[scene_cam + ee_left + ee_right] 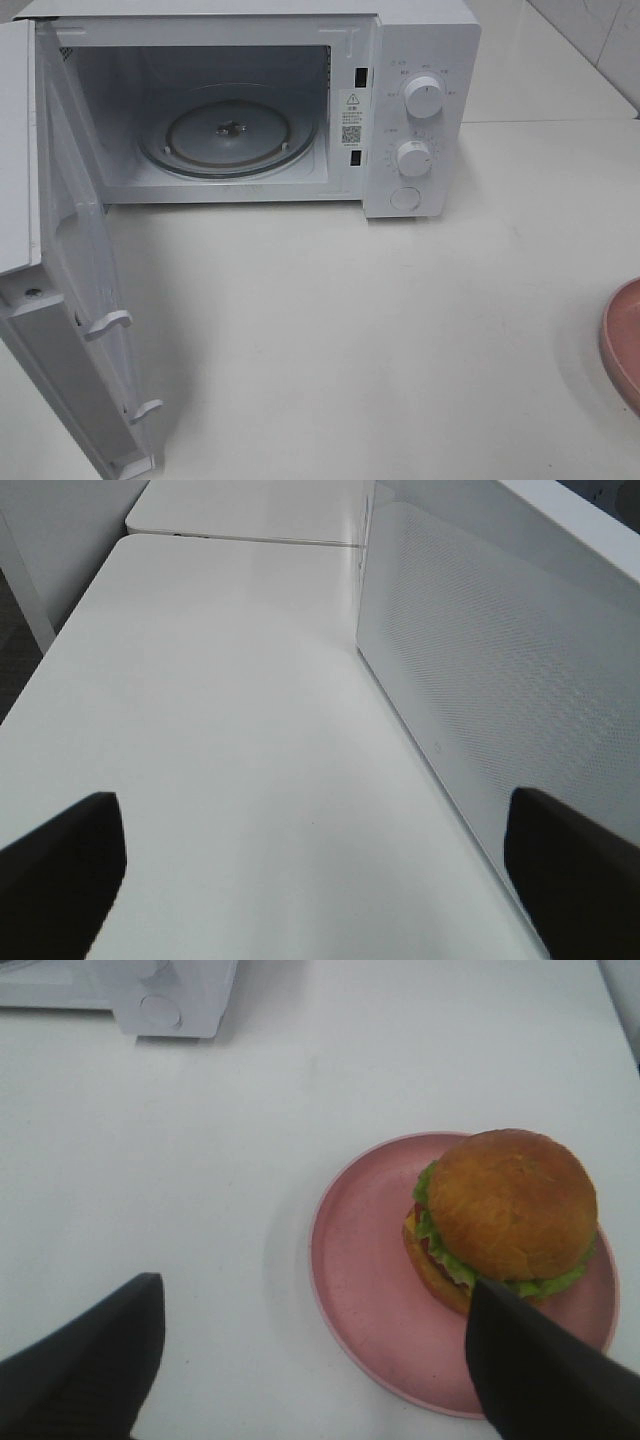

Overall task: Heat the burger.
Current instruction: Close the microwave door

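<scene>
Right wrist view: my right gripper (pixel 315 1360), jaws spread, hangs over the burger (pixel 510 1220) on its pink plate (pixel 365 1260); my left gripper (pixel 320 880) is spread too.

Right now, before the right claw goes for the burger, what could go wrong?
1. The burger is tall and sits off-centre on the pink plate; a side squeeze may shift the bun or tip the stack.
2. One finger of the open right claw is over the plate, so lowering may hit the rim.
3. The open microwave door juts out over the table and narrows the way to the glass turntable.
</scene>
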Tool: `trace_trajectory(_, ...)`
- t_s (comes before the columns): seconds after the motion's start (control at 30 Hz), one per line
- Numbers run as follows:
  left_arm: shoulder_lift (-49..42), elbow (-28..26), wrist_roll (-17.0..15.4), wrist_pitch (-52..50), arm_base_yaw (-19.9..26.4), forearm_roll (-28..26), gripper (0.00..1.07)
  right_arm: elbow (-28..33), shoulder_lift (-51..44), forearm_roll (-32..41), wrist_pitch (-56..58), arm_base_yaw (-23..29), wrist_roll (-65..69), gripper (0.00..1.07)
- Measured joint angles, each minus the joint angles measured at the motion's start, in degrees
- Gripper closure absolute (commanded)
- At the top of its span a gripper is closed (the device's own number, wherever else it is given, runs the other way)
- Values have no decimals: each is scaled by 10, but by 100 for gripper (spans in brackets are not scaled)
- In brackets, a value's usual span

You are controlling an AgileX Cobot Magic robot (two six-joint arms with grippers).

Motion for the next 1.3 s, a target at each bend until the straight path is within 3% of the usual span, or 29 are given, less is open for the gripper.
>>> trace_trajectory(0.3, 0, 0, 0, 0, 0, 0, 9, 9, -99, 1, 1, -45, -15, 31)
trace_trajectory(1.3, 0, 0, 0, 0, 0, 0, 9, 9, -103, 1, 0, -45, -15, 31)
